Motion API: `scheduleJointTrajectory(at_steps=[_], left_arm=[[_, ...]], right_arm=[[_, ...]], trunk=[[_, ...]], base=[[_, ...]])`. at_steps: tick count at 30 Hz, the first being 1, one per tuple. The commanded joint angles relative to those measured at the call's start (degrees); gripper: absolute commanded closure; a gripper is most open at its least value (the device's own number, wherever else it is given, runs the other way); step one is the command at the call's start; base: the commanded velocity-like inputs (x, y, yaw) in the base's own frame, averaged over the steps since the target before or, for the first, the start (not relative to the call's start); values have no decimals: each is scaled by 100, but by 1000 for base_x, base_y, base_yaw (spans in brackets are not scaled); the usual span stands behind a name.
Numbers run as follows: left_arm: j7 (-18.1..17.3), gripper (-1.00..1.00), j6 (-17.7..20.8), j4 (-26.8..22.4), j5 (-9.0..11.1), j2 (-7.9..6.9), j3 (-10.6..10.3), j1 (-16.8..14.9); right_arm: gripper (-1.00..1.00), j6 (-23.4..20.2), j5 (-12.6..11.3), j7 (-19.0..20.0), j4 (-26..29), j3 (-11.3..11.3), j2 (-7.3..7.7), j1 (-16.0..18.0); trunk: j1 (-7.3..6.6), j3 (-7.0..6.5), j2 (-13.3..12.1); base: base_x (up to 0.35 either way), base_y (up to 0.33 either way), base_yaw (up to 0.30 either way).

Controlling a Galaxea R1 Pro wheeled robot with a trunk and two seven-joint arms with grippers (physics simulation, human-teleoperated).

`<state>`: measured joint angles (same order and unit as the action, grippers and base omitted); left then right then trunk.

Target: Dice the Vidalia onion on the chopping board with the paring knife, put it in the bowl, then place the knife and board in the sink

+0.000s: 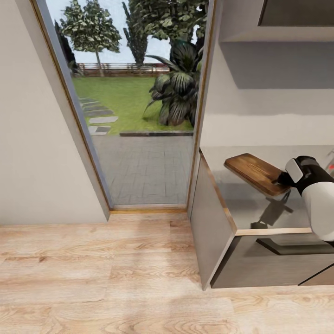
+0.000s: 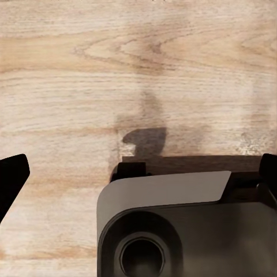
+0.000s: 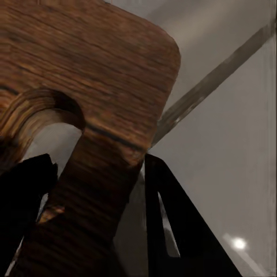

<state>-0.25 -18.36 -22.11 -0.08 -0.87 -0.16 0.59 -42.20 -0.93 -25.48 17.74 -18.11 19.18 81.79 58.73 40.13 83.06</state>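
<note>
The brown wooden chopping board [image 1: 253, 172] hangs tilted a little above the grey countertop [image 1: 260, 211] and casts a shadow on it. My right gripper [image 1: 284, 178] is shut on the board's near end. In the right wrist view the board [image 3: 98, 75] lies between the dark fingers [image 3: 167, 219], right beside its slot-shaped handle hole. My left gripper [image 2: 141, 173] is open over the wooden floor, with its fingertips [image 2: 14, 173] far apart and nothing between them. The onion, paring knife, bowl and sink basin are out of view.
A tall glass door [image 1: 139, 116] to the garden stands ahead at the left. The cabinet's end panel [image 1: 208, 232] juts onto the light wood floor [image 1: 93, 278]. A red speck [image 1: 331, 165] shows at the counter's far right edge. My own base [image 2: 173, 231] is below the left gripper.
</note>
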Motion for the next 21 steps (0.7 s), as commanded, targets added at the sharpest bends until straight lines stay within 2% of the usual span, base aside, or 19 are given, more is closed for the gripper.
scheduleJointTrajectory(at_steps=[1,10,17,21], left_arm=[[-2,-100,-8,-10,-1,-1,-2,2],[-2,-100,-5,-4,-1,-1,-2,2],[-3,-100,-3,-4,-1,-1,-2,2],[-3,-100,-2,-4,-1,-1,-2,2]], right_arm=[[100,-24,-47,-24,70,-24,-2,3],[100,-344,-73,-19,523,-34,-9,3],[100,-416,-92,-16,607,-42,-10,3],[100,-684,-101,2,645,-43,-12,3]], trunk=[[0,4,2],[0,4,2],[0,4,2],[0,4,2]], base=[[0,0,0],[0,0,0],[0,0,0],[0,0,0]])
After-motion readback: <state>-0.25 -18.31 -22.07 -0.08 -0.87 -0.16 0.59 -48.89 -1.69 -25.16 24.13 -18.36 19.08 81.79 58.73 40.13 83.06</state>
